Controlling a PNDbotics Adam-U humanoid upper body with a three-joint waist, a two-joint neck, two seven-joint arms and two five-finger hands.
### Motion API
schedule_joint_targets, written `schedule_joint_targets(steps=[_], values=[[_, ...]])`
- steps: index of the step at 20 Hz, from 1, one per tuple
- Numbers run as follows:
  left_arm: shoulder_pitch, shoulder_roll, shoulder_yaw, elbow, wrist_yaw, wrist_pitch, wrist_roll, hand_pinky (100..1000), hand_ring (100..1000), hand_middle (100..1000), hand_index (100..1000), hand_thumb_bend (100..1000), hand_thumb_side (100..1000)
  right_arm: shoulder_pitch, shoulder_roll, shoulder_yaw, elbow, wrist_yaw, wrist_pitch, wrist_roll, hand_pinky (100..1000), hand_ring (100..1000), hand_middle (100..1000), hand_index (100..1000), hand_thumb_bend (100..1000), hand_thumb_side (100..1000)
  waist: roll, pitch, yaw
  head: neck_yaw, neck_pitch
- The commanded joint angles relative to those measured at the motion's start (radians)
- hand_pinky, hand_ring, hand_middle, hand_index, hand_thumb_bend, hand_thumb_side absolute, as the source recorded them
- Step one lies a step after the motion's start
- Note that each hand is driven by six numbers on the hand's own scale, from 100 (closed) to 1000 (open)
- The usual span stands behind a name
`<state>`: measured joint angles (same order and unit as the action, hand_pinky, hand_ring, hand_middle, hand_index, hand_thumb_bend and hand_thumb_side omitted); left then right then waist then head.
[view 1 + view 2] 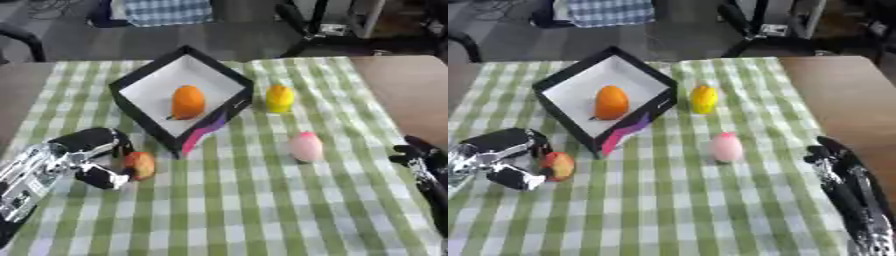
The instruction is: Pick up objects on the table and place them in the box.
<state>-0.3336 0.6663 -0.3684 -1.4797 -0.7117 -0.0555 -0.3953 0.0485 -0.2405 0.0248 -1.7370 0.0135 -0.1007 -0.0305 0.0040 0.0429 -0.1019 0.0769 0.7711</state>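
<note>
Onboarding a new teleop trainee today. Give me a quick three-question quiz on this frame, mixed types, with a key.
1. True or false: the box already holds an orange fruit.
2. Multiple choice: which item is the left robot hand closing around? A) the yellow fruit B) the pink fruit C) the red-orange fruit
3. Fill in: the right robot hand sits idle at the table's ____ edge.

Key: 1 true. 2 C, with fingers and thumb curled on either side of it, just outside the box's near corner. 3 right; it touches nothing.
</note>
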Motion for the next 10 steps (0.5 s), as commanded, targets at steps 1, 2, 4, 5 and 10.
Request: schedule_joint_targets(steps=[1,2,4,5,10], values=[[-0.013,0.017,0.015,-0.023,0.018,0.014,0.05,726,568,576,486,100,255,-0.009,-0.014,-0.002,-0.009,-0.001,-0.002,0.005,886,712,700,848,100,643,0.004,-0.014,-0.001,0.001,-0.001],[-0.011,0.021,0.018,-0.035,0.024,0.018,0.059,726,569,577,479,100,258,-0.009,-0.014,-0.002,-0.009,0.0,-0.002,0.004,886,712,700,848,100,643,0.004,-0.014,-0.001,0.002,-0.001],[-0.011,0.036,0.024,-0.069,0.048,0.02,0.062,730,571,582,468,100,267,-0.011,-0.015,-0.004,-0.008,0.001,-0.002,0.003,885,712,700,848,100,642,0.004,-0.014,-0.002,0.0,-0.001],[-0.012,0.047,0.028,-0.091,0.063,0.02,0.058,731,570,582,469,100,271,-0.011,-0.015,-0.004,-0.008,0.001,-0.002,0.003,886,712,700,848,100,642,0.004,-0.014,-0.002,0.0,-0.001],[-0.055,0.136,0.081,-0.226,0.148,0.033,0.029,734,570,586,467,100,279,-0.003,-0.015,-0.007,-0.005,0.001,-0.001,0.0,886,712,700,848,100,643,0.005,-0.018,0.0,-0.008,-0.001]])
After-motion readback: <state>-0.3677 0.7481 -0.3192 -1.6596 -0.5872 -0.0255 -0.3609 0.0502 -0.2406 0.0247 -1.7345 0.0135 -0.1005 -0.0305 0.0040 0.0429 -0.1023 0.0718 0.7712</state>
